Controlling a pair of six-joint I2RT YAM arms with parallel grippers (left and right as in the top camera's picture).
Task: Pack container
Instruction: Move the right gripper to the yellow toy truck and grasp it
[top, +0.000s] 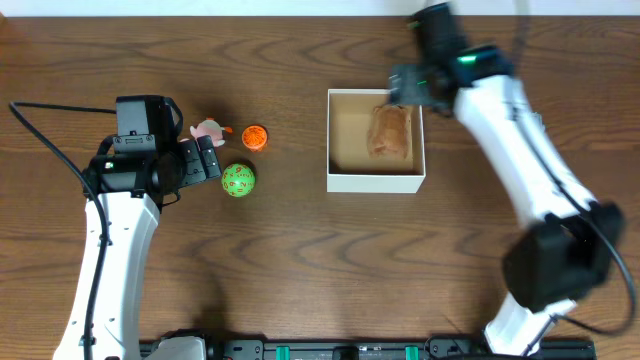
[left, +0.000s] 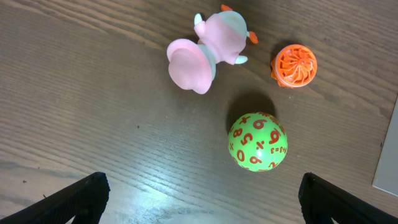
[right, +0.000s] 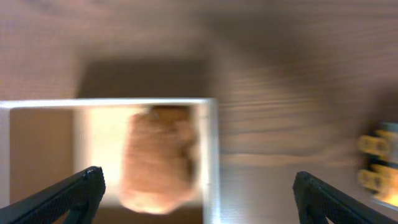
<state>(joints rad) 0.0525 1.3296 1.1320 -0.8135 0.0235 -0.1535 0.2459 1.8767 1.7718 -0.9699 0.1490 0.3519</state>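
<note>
- You have a dark brown wooden table (top: 300, 270) in front of you, with the grain running from the left edge to the right.
- The container (top: 375, 182) sits right of the bench's middle, closer to the far edge than the near one. It is open-topped, with white walls and a tan inside.
- A brown toy (top: 390, 132) lies inside the container, in its right half. The right wrist view shows it there too, though that picture is blurred.
- Your right gripper (top: 405, 85) hangs over the container's far right corner. In the right wrist view its two fingertips (right: 87, 186) stand wide apart with nothing between them.
- Toward the left edge, three toys lie on the bare wood, well apart from the container:
  - a pink toy (top: 208, 130), farthest left;
  - a short, round orange toy with a ridged top just to its right, not touching it;
  - a green ball (top: 238, 180) with orange numbers, nearer to you than the other two.
- Your left gripper (top: 210, 158) is just beside the green ball on its left. In the left wrist view its fingers (left: 87, 193) are spread wide and hold nothing, and all three toys lie beyond them.
</note>
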